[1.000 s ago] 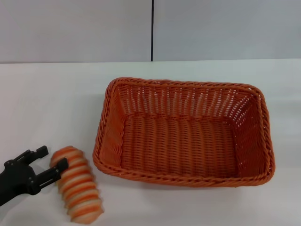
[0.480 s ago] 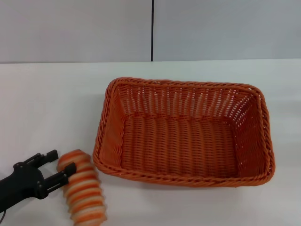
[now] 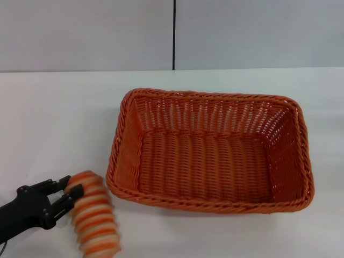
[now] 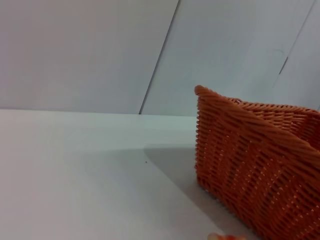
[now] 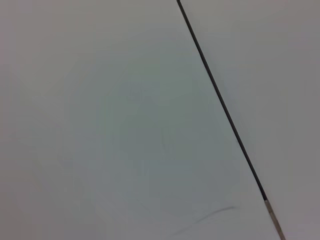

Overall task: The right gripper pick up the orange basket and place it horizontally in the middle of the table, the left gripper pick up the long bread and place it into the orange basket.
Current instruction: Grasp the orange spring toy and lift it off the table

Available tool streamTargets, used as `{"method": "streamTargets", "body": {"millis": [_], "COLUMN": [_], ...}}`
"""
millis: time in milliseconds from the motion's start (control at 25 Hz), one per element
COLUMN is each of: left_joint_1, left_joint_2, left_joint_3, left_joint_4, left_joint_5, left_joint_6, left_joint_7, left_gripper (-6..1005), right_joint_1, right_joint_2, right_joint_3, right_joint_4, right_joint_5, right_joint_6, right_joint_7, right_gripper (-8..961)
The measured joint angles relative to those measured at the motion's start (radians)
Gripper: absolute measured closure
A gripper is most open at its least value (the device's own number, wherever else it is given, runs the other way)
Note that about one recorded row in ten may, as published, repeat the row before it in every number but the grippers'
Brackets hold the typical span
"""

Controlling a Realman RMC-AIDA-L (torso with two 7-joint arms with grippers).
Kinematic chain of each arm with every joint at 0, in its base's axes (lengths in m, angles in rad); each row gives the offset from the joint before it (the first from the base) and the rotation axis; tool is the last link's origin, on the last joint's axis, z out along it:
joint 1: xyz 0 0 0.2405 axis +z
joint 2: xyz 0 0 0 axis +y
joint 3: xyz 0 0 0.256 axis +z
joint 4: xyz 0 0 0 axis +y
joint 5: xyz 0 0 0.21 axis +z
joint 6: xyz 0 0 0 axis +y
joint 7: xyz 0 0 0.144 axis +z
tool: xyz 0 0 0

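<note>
The orange basket [image 3: 209, 150] lies lengthwise across the middle of the table [image 3: 54, 118], open side up and empty. Its corner [image 4: 260, 165] also fills the right side of the left wrist view. The long bread [image 3: 94, 215], striped orange and cream, lies at the table's front left, just off the basket's near-left corner. A sliver of the bread [image 4: 225, 236] shows in the left wrist view. My left gripper [image 3: 74, 184] comes in from the left, its black fingers drawn in on the bread's far end. The right gripper is out of view.
A grey wall with a dark vertical seam [image 3: 174, 35] stands behind the table. The right wrist view holds only that wall and seam [image 5: 220, 105]. White tabletop lies to the left of and behind the basket.
The left gripper has slid right toward the bread and its fingers have narrowed on the bread's far end. The bread has shifted slightly right and nearer. The basket has not moved.
</note>
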Motion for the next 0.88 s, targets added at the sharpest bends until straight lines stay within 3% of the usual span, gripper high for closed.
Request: {"method": "streamTargets", "body": {"millis": [160,400,680,880], "left_joint_1": [0.0,0.002,0.01,0.012], "left_joint_2": [0.001,0.005,0.035,0.039], "left_joint_3": [0.0,-0.017,-0.15,-0.263], "left_joint_4": [0.002,0.003,0.005,0.005], "left_joint_5": [0.0,-0.007,-0.012,-0.013], "left_joint_6": [0.018,0.05,0.086,0.104], "left_joint_7": [-0.004,-0.004,0.0,0.001], "left_gripper": [633,676,719,761], "right_joint_1": [0.0,-0.002,-0.005,-0.005], "right_joint_2": [0.0,0.0,0.004,0.009], "right_joint_3": [-0.001,0.0,0.001,0.002], "right_joint_4": [0.0,0.001,0.004,0.005], "right_joint_5": [0.0,0.0,0.0,0.0], "right_joint_6": [0.0,0.0,0.002,0.002], "right_joint_7": [0.0,0.0,-0.01,-0.013], "right_gripper": [434,434,434,434]}}
